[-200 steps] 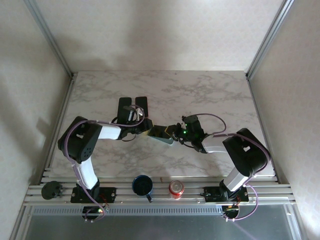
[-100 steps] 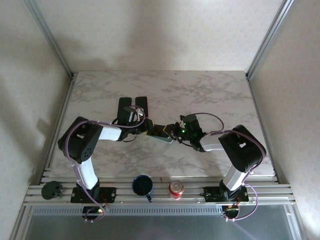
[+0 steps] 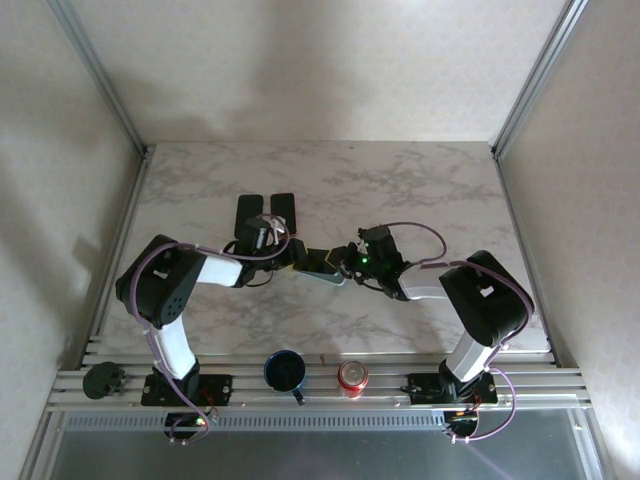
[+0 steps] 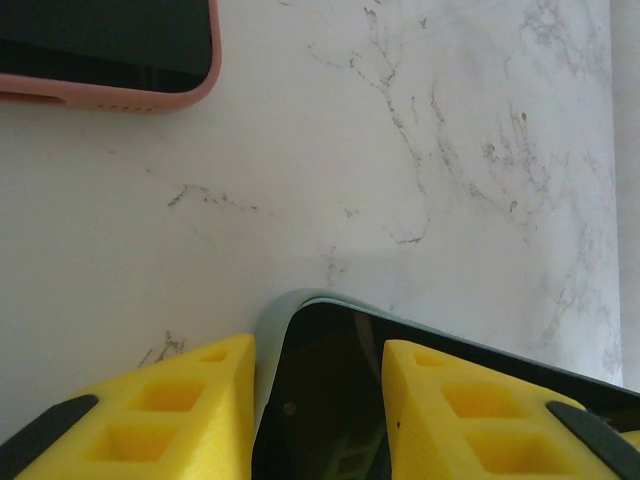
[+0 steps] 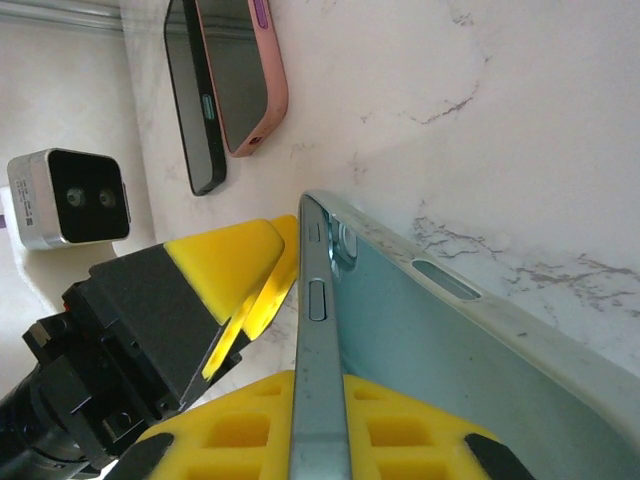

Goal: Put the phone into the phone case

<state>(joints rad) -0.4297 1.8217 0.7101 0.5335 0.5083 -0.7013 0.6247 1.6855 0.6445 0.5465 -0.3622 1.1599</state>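
A dark-screened phone point(image 3: 316, 262) sits partly in a pale green phone case point(image 3: 336, 279) at mid-table, between both arms. My left gripper point(image 3: 298, 262) straddles one corner. One yellow finger point(image 4: 170, 400) presses the case's outer wall point(image 4: 268, 330), the other lies against the phone's screen point(image 4: 330, 400). My right gripper point(image 5: 320, 385) is shut on the phone's grey metal edge point(image 5: 318, 330). The phone stands tilted on edge beside the case's bare inside point(image 5: 450, 360), whose camera cut-out shows. The left gripper's finger point(image 5: 225, 265) is close on the other side.
A pink-cased phone point(image 5: 245, 75) and a black phone point(image 5: 195, 100) lie side by side at the back, just beyond the left gripper. A dark mug point(image 3: 285, 372) and a red can point(image 3: 352, 376) stand on the front rail between the arm bases.
My right gripper has edged slightly left and away from the bases, still on the phone. The left arm has barely moved.
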